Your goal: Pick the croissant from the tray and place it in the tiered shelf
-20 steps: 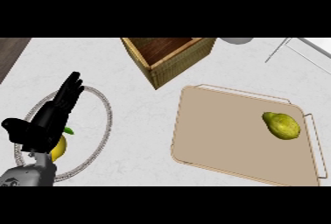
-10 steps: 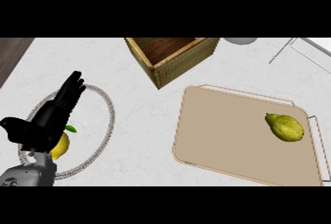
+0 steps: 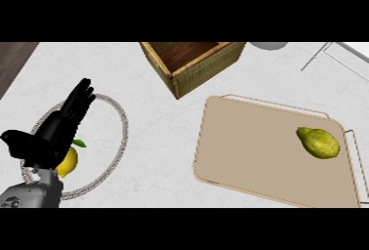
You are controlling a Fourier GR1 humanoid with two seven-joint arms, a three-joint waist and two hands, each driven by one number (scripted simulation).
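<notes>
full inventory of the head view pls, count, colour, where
Beige rectangular tray with thin metal handles: 1, beige, right half of the counter.
Yellow-green pear-shaped fruit: 1, yellow-green, lying on the tray near its right end; nothing on the tray looks like a croissant.
Brown woven square basket: 1, tan walls and dark inside, top centre.
Round plate with a grey patterned rim: 1, white and grey, left side, partly under the hand.
Yellow lemon with a green leaf: 1, on the plate, partly hidden.
Thin grey wire frame: 1, top right, cut off.
Grey rounded object: 1, top edge, cut off.
Left hand: 1, black, fingers straight, over the plate.
</notes>
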